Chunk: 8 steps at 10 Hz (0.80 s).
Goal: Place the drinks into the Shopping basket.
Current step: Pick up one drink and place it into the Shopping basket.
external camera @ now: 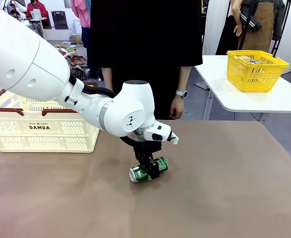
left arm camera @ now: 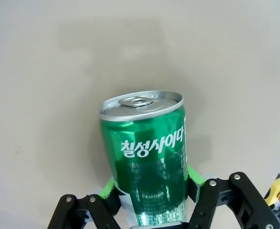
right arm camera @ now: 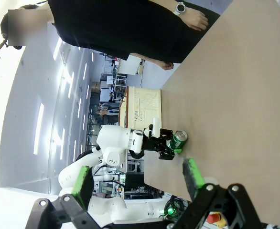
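Green can [left arm camera: 147, 157] lies at centre of table [external camera: 225, 188], gripped by your left hand [left arm camera: 152, 182]; your right hand [right arm camera: 137, 180] stands open, empty.

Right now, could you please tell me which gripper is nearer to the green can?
Left. The left gripper straddles the green can, its pads against the can's sides; the right gripper hangs open, well away from it.

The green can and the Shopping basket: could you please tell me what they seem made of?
The green can looks like metal, probably aluminium: glossy print, shiny silver lid with pull tab. The Shopping basket seems moulded plastic: matte cream, slotted walls.
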Each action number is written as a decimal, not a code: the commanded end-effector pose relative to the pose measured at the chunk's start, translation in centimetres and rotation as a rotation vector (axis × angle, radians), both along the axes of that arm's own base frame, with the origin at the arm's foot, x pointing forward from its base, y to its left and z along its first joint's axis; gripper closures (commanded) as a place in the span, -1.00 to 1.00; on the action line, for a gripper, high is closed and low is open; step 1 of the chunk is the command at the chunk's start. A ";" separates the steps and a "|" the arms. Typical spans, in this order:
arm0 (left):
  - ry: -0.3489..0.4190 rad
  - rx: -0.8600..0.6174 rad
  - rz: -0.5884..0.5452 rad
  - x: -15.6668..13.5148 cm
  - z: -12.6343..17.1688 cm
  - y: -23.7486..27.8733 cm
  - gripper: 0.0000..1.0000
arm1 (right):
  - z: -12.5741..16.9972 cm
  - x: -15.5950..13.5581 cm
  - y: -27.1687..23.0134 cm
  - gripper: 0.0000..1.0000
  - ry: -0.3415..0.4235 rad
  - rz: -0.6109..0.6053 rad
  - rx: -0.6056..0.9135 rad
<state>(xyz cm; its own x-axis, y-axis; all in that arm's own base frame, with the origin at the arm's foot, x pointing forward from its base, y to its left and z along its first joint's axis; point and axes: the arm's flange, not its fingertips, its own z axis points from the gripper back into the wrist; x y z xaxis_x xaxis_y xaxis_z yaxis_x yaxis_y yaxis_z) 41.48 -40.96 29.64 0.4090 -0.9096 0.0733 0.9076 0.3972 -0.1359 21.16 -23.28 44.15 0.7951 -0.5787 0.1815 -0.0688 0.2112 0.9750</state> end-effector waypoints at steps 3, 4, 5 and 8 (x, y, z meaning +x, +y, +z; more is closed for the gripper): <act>-0.026 0.009 0.020 -0.4 -0.2 0.3 1.00 | 0.3 0.3 -0.1 -1.00 -0.036 -0.007 0.007; -0.028 0.002 0.025 -0.4 -0.1 0.4 1.00 | 0.3 0.3 -0.1 -1.00 -0.036 -0.007 0.007; -0.035 -0.007 0.027 -0.4 0.4 0.6 1.00 | 0.3 0.3 -0.1 -1.00 -0.036 -0.007 0.007; -0.113 -0.040 0.037 -0.8 8.7 3.5 1.00 | 0.3 0.3 -0.1 -1.00 -0.036 -0.007 0.007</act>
<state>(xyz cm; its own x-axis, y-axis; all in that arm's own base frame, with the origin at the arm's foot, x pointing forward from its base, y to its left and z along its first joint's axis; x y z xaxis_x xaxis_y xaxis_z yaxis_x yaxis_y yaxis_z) 42.08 -39.86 33.95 0.4283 -0.8938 0.1327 0.9035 0.4209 -0.0814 21.16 -23.27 44.15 0.7953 -0.5785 0.1813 -0.0687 0.2110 0.9751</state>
